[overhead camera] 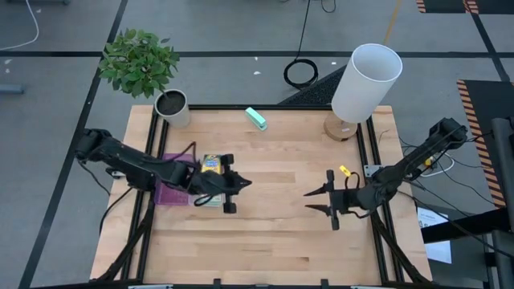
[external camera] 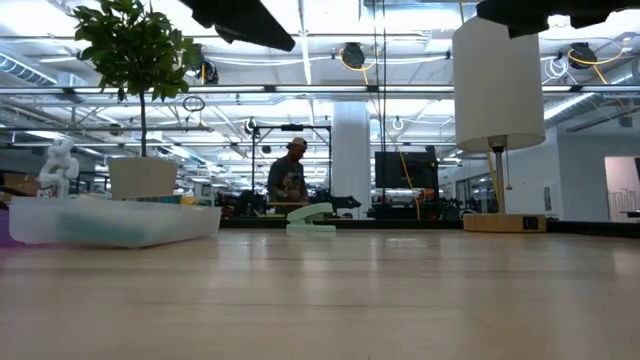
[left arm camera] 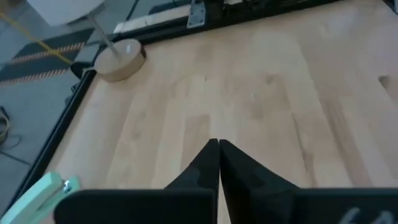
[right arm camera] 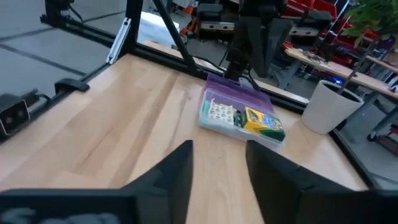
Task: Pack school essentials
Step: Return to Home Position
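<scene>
Two grippers up off the table, both empty. Left gripper (overhead camera: 235, 195) hovers just beside the purple-and-clear case (right arm camera: 239, 112) at the table's left side; the left wrist view shows its fingers pressed together, nothing between them. Right gripper (overhead camera: 324, 205) hangs near the right edge, facing left, fingers (right arm camera: 171, 171) parted with a clear gap, holding nothing.

Case is open and already holds items: yellow-green crayon box (right arm camera: 262, 122), patterned square pad (right arm camera: 220, 112). Other small items inside the case are too small to tell. Scissors, pen and pencils are not picked out in any view.

Small yellow piece (overhead camera: 344, 170) is a tag on the cable at the right gripper, well apart from the case. Teal block (overhead camera: 256, 118) sits at the back edge between the potted plant (overhead camera: 141, 62) and the lamp (overhead camera: 364, 83).

Judgement: mostly packed, the bulk is in the case. Left to do: probably close the lid
</scene>
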{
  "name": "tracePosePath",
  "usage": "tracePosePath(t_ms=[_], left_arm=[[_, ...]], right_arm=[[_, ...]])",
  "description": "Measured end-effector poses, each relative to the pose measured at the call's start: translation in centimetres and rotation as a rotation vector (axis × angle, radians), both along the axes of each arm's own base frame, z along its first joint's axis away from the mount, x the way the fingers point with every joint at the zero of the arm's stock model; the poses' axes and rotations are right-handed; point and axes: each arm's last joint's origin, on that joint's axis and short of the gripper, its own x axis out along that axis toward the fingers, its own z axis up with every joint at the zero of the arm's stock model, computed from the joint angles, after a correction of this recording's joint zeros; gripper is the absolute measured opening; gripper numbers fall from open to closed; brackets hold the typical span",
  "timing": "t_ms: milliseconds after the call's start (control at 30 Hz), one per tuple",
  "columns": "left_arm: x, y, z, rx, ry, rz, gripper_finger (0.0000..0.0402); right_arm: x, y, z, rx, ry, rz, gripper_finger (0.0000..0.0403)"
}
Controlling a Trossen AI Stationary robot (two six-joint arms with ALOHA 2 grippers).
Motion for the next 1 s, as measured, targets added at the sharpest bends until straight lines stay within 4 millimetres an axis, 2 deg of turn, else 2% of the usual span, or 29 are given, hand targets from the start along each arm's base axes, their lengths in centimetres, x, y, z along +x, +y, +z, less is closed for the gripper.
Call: tracePosePath(t_ms=[200, 367, 700, 1000], left_arm=[[-1.5, 1.6, -1.6, 0.015, -0.097, -0.068, 0.0004], [-3.2, 3.3, -2.2, -0.055, -0.182, -0.121, 0.0007], [-7.4, 4.7, -4.0, -0.104, -0.253, -0.104, 0.0006], [-10.8, 5.3, -5.5, -0.131, -0.377, -0.099, 0.0007]], right_arm=[[-0.2, -1.1, 0.0, -0.064, 0.008, -0.012, 0.0067], [-0.4, -2.7, -1.7, -0.028, 0.005, 0.038, 0.0008], [-1.8, -6.2, -5.2, 0.037, -0.051, 0.043, 0.0001], [-2.2, -7.8, -5.9, 0.074, -0.053, 0.075, 0.0001]])
